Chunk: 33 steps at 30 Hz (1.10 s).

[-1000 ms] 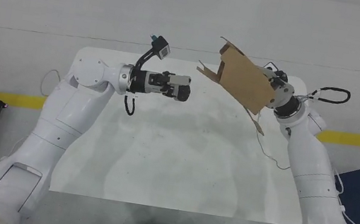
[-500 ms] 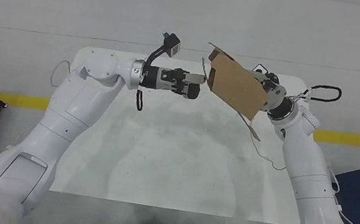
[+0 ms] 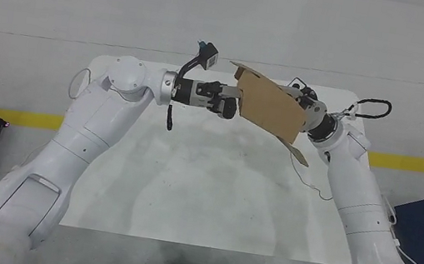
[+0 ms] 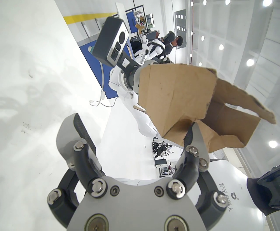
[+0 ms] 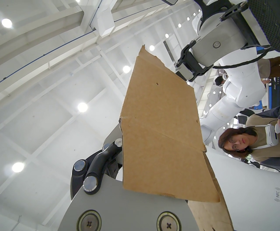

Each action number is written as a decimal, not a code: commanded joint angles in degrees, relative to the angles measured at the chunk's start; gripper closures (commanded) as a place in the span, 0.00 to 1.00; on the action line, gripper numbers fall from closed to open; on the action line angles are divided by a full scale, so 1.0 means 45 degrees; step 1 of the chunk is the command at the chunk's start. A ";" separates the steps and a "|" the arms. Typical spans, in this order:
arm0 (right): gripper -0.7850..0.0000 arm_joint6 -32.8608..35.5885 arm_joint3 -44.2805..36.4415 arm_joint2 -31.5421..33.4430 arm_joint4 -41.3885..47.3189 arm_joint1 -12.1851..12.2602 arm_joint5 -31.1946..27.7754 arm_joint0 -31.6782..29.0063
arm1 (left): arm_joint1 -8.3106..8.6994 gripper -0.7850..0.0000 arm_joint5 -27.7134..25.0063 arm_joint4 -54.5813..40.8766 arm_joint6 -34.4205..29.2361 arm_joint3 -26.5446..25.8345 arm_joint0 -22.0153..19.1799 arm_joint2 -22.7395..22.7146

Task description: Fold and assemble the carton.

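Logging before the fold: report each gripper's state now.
Left gripper: open, close against the carton.
Right gripper: closed, holding the carton.

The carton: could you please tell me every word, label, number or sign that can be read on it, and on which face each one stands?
None: no text can be read on the carton. The faces seen from above and from both wrist views are plain brown cardboard, with only creases, a few small dark specks and ragged edges. The faces turned away from the cameras cannot be checked.
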 commanded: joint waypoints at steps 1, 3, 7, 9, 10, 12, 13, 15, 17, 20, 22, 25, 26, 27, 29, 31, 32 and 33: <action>1.00 0.0013 0.0012 -0.0016 0.0001 0.0000 -0.0017 0.0012 | -0.0019 0.10 -0.0019 0.0043 0.0037 0.0038 -0.0023 0.0039; 1.00 0.0045 0.0032 -0.0010 -0.0001 0.0005 -0.0037 0.0023 | -0.0030 0.11 -0.0079 0.0077 0.0112 0.0068 -0.0032 0.0040; 1.00 0.0049 0.0101 0.0152 0.0117 0.0035 -0.0069 0.0030 | -0.0017 0.23 -0.0226 0.0384 0.0482 0.0117 0.0024 -0.0017; 1.00 0.0041 0.0111 0.0243 0.0200 0.0051 -0.0082 0.0019 | -0.0001 0.24 -0.0328 0.0506 0.0661 0.0082 0.0102 -0.0075; 1.00 0.0040 0.0103 0.0275 0.0220 0.0058 -0.0082 0.0010 | 0.0012 0.23 -0.0374 0.0488 0.0724 0.0064 0.0155 -0.0137; 1.00 0.0034 0.0086 0.0320 0.0245 0.0071 -0.0073 -0.0012 | 0.0052 0.25 -0.0450 0.0420 0.0802 0.0034 0.0255 -0.0310; 1.00 0.0016 0.0072 0.0330 0.0260 0.0074 -0.0063 -0.0024 | 0.0075 0.26 -0.0462 0.0432 0.0843 0.0021 0.0294 -0.0392; 1.00 -0.0005 0.0040 0.0340 0.0269 0.0081 -0.0054 -0.0044 | 0.0122 0.29 -0.0518 0.0522 0.0984 -0.0042 0.0379 -0.0550; 1.00 -0.0019 0.0015 0.0349 0.0276 0.0087 -0.0047 -0.0056 | 0.0167 0.28 -0.0600 0.0430 0.1041 -0.0149 0.0501 -0.0739; 1.00 -0.0010 -0.0034 0.0370 0.0309 0.0096 -0.0028 -0.0067 | 0.0258 0.20 -0.0785 -0.0051 0.1033 -0.0310 0.0744 -0.1197; 1.00 -0.0006 -0.0050 0.0452 0.0322 0.0114 -0.0075 -0.0071 | 0.0335 0.19 -0.0870 -0.0423 0.0915 -0.0372 0.0908 -0.1559; 1.00 -0.0025 -0.0087 0.0664 0.0261 0.0170 -0.0144 -0.0107 | 0.0448 0.19 -0.0960 -0.0728 0.0884 -0.0441 0.1125 -0.2055; 1.00 -0.0055 -0.0110 0.0770 0.0174 0.0201 -0.0191 -0.0120 | 0.0482 0.18 -0.0991 -0.0775 0.0891 -0.0480 0.1189 -0.2193; 1.00 -0.0076 -0.0134 0.0861 0.0081 0.0233 -0.0185 -0.0147 | 0.0515 0.16 -0.1015 -0.0785 0.0893 -0.0528 0.1246 -0.2315; 1.00 -0.0111 -0.0216 0.0973 -0.0053 0.0283 -0.0113 -0.0209 | 0.0567 0.10 -0.0972 -0.0764 0.0894 -0.0624 0.1329 -0.2483; 1.00 -0.0051 -0.0355 0.0975 -0.0090 0.0306 0.0031 -0.0271 | 0.0587 0.09 -0.0773 -0.0365 0.0992 -0.0748 0.1194 -0.2453; 1.00 0.0002 -0.0441 0.0929 -0.0115 0.0311 0.0121 -0.0292 | 0.0569 0.09 -0.0671 -0.0142 0.1080 -0.0798 0.1072 -0.2341; 1.00 0.0063 -0.0508 0.0859 -0.0190 0.0315 0.0212 -0.0308 | 0.0536 0.09 -0.0552 0.0045 0.1212 -0.0799 0.0919 -0.2199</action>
